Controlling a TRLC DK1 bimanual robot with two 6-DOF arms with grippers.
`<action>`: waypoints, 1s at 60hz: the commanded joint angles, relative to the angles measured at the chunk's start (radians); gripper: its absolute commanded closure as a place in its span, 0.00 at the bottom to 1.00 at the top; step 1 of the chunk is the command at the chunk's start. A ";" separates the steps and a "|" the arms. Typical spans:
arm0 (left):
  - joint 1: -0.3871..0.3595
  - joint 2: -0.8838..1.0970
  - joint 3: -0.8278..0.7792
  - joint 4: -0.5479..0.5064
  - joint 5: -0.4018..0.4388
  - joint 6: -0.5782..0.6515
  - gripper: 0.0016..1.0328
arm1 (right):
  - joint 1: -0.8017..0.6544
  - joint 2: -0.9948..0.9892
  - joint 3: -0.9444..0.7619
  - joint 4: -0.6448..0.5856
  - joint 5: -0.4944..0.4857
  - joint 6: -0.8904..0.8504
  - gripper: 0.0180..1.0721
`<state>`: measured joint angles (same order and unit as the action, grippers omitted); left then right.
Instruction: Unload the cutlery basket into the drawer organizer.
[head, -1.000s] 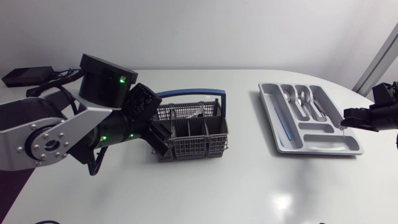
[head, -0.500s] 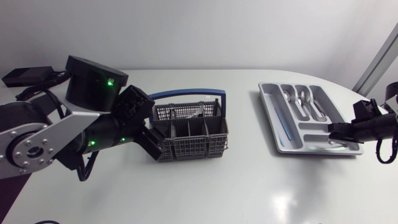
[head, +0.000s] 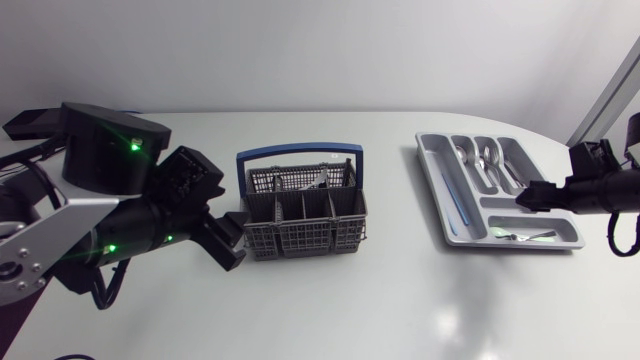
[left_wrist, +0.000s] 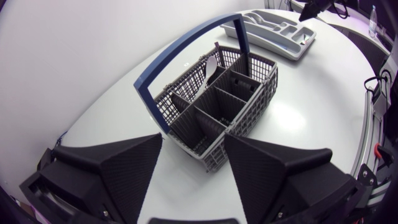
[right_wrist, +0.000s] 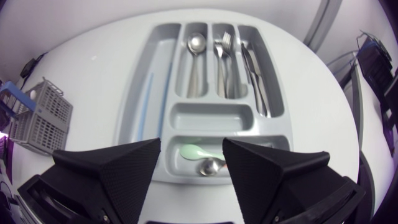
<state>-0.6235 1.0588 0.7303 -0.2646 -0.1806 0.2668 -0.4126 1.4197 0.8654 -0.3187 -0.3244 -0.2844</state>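
**Unloading the cutlery basket (head: 303, 215): collision hazards**

The basket stands upright on the surface (head: 400, 290), well apart from the drawer organizer (head: 428, 170). One pale utensil (left_wrist: 210, 67) leans in a rear compartment, close by the blue handle (head: 300, 150). Your left end effector (left_wrist: 194, 149) is spread wide and empty, its fingers (left_wrist: 112, 168) just beside the basket's near corner. Your right end effector (right_wrist: 191, 148) hangs wide and empty over the organizer's end compartment, where a green-handled spoon (right_wrist: 205, 163) lies.

Expect trouble if you drive straight in: the broad fingers may strike the mesh wall and shove or tip the basket, which looks light. Approaching from above risks catching the handle. A leaning utensil may slip from a shallow pinch.
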 joint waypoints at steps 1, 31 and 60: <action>0.008 -0.020 -0.046 -0.010 0.013 0.025 0.34 | 0.057 -0.074 -0.029 -0.025 -0.027 0.021 0.24; 0.007 -0.052 -0.178 0.033 0.084 0.084 0.72 | 0.514 -0.056 0.009 0.136 -0.054 0.252 0.69; 0.036 0.116 -0.209 0.189 0.128 0.130 0.81 | 0.661 0.285 0.317 0.178 -0.142 0.372 0.91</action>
<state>-0.6056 1.1286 0.5499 -0.0982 -0.0631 0.3687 0.2352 1.6409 1.1198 -0.1310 -0.4458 0.0513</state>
